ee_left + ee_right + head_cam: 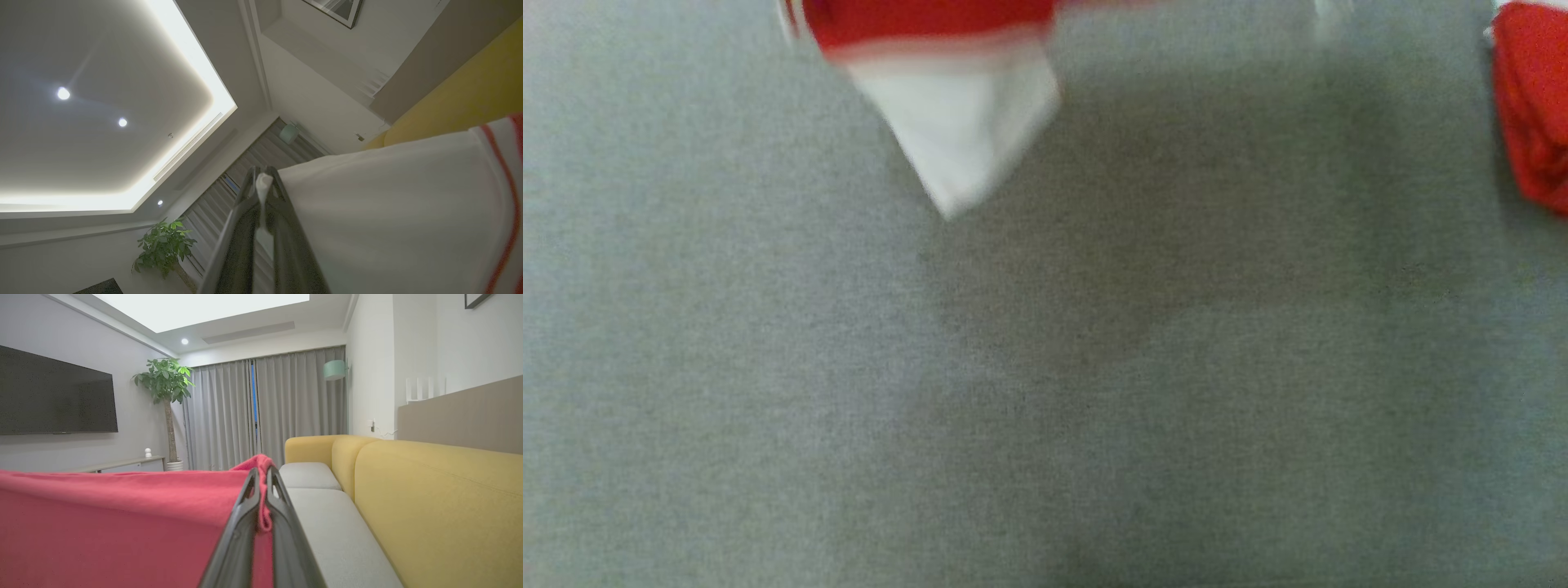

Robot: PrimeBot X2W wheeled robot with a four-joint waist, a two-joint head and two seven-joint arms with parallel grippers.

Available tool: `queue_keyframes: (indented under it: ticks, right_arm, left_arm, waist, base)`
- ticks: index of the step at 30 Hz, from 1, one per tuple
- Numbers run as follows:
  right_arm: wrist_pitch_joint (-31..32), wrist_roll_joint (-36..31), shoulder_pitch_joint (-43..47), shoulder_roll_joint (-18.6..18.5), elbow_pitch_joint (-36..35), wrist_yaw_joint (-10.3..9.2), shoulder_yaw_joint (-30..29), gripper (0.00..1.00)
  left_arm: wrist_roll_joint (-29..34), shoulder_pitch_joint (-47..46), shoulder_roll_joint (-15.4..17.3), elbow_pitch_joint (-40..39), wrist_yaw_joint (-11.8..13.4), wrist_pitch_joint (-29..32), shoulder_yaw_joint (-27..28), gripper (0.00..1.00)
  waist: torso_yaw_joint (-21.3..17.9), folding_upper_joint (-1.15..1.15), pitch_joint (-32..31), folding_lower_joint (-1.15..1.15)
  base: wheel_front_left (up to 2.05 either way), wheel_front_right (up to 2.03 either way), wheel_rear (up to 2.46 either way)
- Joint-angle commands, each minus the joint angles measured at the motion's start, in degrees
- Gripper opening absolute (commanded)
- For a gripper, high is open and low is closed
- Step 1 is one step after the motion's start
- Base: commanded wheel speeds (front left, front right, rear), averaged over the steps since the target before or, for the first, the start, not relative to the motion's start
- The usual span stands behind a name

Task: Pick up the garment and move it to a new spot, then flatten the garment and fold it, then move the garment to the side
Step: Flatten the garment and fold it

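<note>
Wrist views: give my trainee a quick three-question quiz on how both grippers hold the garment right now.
1. True or false: the left gripper is open and clear of the garment.
2. The part of the garment pinched in the right gripper is: A white, B red, C yellow.
3. Fill in: the sofa backrest in the right wrist view is ___.
Key: 1 false, it is shut on a white part of the garment; 2 B; 3 yellow.

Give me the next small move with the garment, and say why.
The left gripper is shut on the garment's white edge and the right gripper on a red edge. A white corner seems to hang over the grey surface. So probably lower both together to lay it there.
</note>
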Motion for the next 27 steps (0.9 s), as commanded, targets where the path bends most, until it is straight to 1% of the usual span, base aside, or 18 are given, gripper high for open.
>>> queue_keyframes:
  ticks: [1, 5, 7, 10, 15, 19, 22, 27]
  right_arm:
    - [-0.9, -0.4, -1.5, -0.3, -1.0, -0.11, 0.5, 0.00]
    - [-4.7, -0.2, -4.1, -1.7, 3.5, -0.11, 2.8, 0.00]
    - [-6.0, 0.0, -3.7, -2.2, 5.4, -0.11, 4.6, 0.00]
    - [-7.8, 1.4, -1.2, -1.8, 8.4, -0.11, 6.7, 0.00]
    - [-9.5, 4.4, 5.3, -1.3, 12.7, -0.11, 10.0, 0.00]
    - [-10.5, 8.0, 11.3, -1.6, 14.4, -0.11, 11.5, 0.00]
    - [-11.2, 10.7, 16.3, -2.2, 14.6, -0.11, 11.6, 0.00]
    - [-11.9, 14.7, 26.7, -3.9, 12.7, -0.11, 11.4, 0.00]
  left_arm:
    - [0.5, -3.1, 2.4, -2.3, 0.5, -0.2, 1.3, 0.00]
    - [0.0, -2.8, 2.8, -6.8, 1.2, -0.2, 0.8, 0.00]
    - [-1.3, -0.5, 3.2, -8.3, 1.8, -0.2, 1.2, 0.00]
    - [-2.8, 5.2, 4.7, -10.9, 2.7, -0.2, 1.6, 0.00]
    - [-4.9, 19.2, 7.4, -16.7, 3.8, -0.2, 0.9, 0.00]
    - [-6.9, 32.4, 9.0, -22.1, 6.2, -0.2, 1.1, 0.00]
    - [-8.9, 42.3, 9.4, -25.5, 7.6, -0.2, 1.3, 0.00]
    - [-12.4, 56.8, 9.2, -28.8, 8.7, -0.2, 1.3, 0.00]
  waist:
    - [0.3, 0.00, 2.6, -0.03]
    - [1.3, 0.00, 4.5, -0.03]
    - [1.5, 0.00, 5.0, -0.03]
    - [1.3, 0.00, 5.1, -0.03]
    - [0.6, 0.00, 3.3, -0.03]
    - [0.1, 0.00, 0.2, -0.03]
    - [0.2, 0.00, -3.1, -0.03]
    - [1.0, 0.00, -9.2, -0.03]
  base:
    - [0.00, 0.00, 0.00]
    - [0.00, 0.00, 0.00]
    - [0.00, 0.00, 0.00]
    - [0.00, 0.00, 0.00]
    - [0.00, 0.00, 0.00]
    - [0.00, 0.00, 0.00]
    - [0.00, 0.00, 0.00]
    - [0.00, 0.00, 0.00]
